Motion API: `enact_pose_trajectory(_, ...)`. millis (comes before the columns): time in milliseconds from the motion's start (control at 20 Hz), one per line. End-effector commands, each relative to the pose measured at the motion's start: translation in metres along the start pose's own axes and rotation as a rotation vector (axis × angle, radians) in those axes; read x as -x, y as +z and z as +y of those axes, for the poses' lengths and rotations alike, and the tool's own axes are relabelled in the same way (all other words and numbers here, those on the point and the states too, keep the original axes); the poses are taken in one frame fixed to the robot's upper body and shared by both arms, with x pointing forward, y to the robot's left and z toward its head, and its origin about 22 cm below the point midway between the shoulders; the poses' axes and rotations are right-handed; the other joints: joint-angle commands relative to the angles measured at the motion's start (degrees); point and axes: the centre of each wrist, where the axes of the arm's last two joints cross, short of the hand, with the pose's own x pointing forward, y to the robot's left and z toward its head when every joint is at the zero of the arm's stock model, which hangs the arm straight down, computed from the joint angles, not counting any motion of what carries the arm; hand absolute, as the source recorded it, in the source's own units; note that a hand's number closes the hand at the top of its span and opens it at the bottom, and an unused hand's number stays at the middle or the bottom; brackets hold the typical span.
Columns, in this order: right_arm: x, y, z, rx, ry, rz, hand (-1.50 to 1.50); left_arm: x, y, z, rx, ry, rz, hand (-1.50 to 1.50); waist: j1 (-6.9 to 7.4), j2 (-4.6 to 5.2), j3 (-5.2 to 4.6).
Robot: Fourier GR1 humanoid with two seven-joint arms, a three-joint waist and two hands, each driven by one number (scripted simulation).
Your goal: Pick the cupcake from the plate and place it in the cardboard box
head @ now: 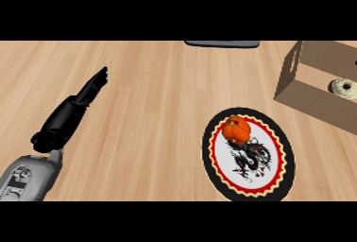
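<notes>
Left forearm (26, 178): grey, and we log it entering from the lower left corner, angled up and to the right. Wrist (43, 139): a black, rounded joint just above the grey casing. Left hand (61, 122): black, carrying on the forearm's line toward the upper right. We note its fingers (94, 86) straight and held close together, tapering to a narrow tip. The hand holds nothing. We cannot make out the thumb apart from the palm.

- No words, numbers, brand names or signs can be read anywhere.
- The plate (208, 151) carries a black painted figure, no lettering.
- The cardboard box (314, 106) shows plain brown walls.
</notes>
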Motion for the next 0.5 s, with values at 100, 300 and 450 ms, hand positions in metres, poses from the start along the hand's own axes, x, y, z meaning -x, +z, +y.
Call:
enact_pose_trajectory(100, 0.019, 0.002, 0.011, -0.011, -0.105, -0.19, -1.5, -0.005, -0.003, -0.001, 0.017, 0.008, -0.018, 0.0, 0.01, 0.14, 0.13)
enact_pose_trajectory(300, 0.011, -0.005, -0.003, 0.232, -0.417, -0.375, -1.5, 0.0, 0.001, 0.007, -0.018, 0.002, 0.014, 0.0, -1.04, -0.62, 0.15)
enact_pose_trajectory(450, 0.014, -0.016, 0.014, 0.323, -0.774, -0.423, -1.5, 0.005, 0.001, -0.003, -0.015, 0.005, 0.016, 0.0, -1.24, -0.38, 0.21)
